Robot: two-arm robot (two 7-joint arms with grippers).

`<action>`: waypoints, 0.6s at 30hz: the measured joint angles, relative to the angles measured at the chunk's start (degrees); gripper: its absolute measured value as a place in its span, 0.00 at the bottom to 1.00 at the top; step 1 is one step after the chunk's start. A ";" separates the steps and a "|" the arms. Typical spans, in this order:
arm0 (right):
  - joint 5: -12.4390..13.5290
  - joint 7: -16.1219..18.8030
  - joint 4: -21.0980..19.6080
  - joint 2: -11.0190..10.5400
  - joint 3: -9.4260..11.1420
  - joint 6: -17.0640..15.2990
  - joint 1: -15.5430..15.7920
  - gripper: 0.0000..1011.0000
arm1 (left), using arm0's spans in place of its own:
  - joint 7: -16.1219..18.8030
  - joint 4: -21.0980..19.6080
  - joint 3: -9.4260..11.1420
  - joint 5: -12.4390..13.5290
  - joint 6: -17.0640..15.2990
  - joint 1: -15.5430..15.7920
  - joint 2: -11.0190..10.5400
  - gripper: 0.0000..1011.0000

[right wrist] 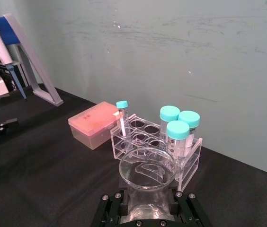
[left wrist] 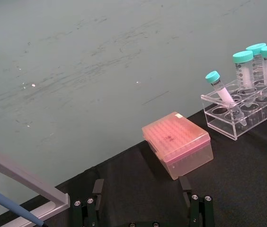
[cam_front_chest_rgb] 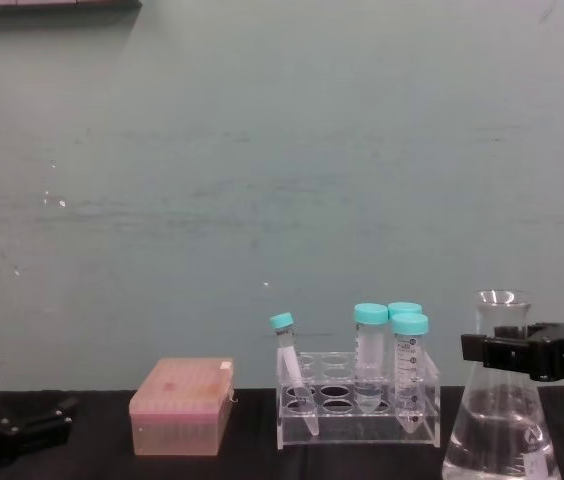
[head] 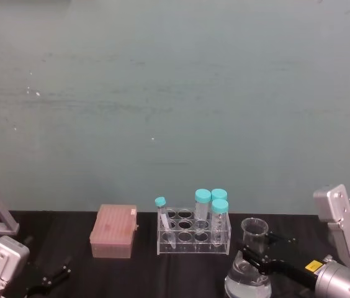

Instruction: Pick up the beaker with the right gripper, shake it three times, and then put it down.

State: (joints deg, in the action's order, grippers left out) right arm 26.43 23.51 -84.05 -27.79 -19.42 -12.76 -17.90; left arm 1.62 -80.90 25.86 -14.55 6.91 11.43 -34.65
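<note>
While the right tool [cam_front_chest_rgb: 507, 352] clamps its neck, the beaker [cam_front_chest_rgb: 500, 435] holds clear liquid.

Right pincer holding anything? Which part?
The right pincer is closed on the flask at its narrow neck, just under the flared rim. The left pincer holds nothing, open near the table's left side.

beaker [cam_front_chest_rgb: 502, 420] base: cut off by the chest view's lower edge
beaker neck: crossed by the right end effector [cam_front_chest_rgb: 522, 352], glass behind the fingers hidden
right end effector arm: ran off the chest view's right edge
left end effector [head: 49, 278]: partly cut by the head view's lower edge, grip state unclear
beaker's white mark: too small to read
</note>
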 joint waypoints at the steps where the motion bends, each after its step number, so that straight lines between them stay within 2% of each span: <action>1: 0.04 0.00 0.00 -0.04 -0.03 0.05 0.02 0.45 | 0.00 0.00 0.00 0.00 0.00 0.00 0.00 0.99; 18: 0.47 0.13 0.30 -0.18 -0.52 1.18 0.61 0.45 | 0.00 0.00 0.00 0.00 0.00 0.00 0.00 0.99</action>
State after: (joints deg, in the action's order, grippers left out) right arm 26.89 23.64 -83.75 -27.97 -19.93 -11.58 -17.29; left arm 1.62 -80.90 25.86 -14.55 6.91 11.43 -34.65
